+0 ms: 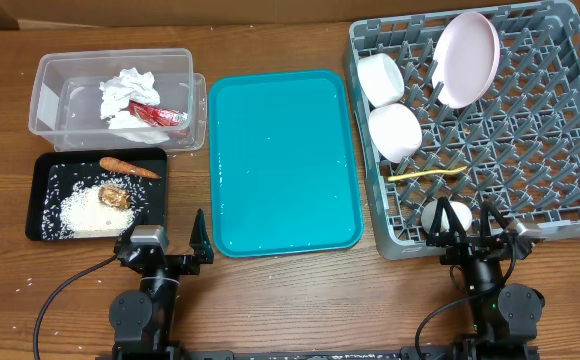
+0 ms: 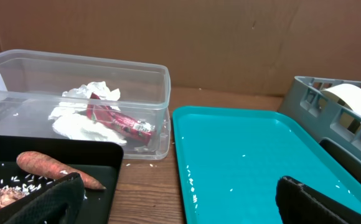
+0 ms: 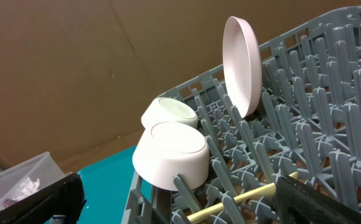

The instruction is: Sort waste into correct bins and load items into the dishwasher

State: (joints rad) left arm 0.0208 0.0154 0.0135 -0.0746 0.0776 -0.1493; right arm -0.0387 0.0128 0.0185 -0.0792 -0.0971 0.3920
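Two claws sit at the lower edge of the overhead frame, both spread fully wide with nothing between their fingers. The left claw [image 1: 165, 240] is at lower left, just below the black tray [image 1: 42, 160]. The right claw [image 1: 465, 232] is at lower right, at the near edge of the grey dish rack [image 1: 555, 150].

The clear tub [image 1: 40, 95] stands at upper left on the bench [image 1: 300, 300] and holds crumpled white napkins [image 1: 125, 92] with the red wrapper [image 1: 160, 116] lying against them. Directly below it, the black tray carries the carrot [image 1: 128, 167] along its upper part, a heap of rice [image 1: 82, 212] and the brown lump [image 1: 116, 197] resting on that heap.

The teal tray [image 1: 282, 170] lies in the centre, between the bins and the rack, with only a few white specks on it.

In the rack, the plate [image 1: 467, 58] stands on edge at the top, leaning between pegs. Two bowls [image 1: 380, 78] lean one below the other along the rack's left side. The yellow spoon [image 1: 427, 174] lies flat below them, and the white cup [image 1: 446, 216] sits in the lower left corner, close to the right claw.
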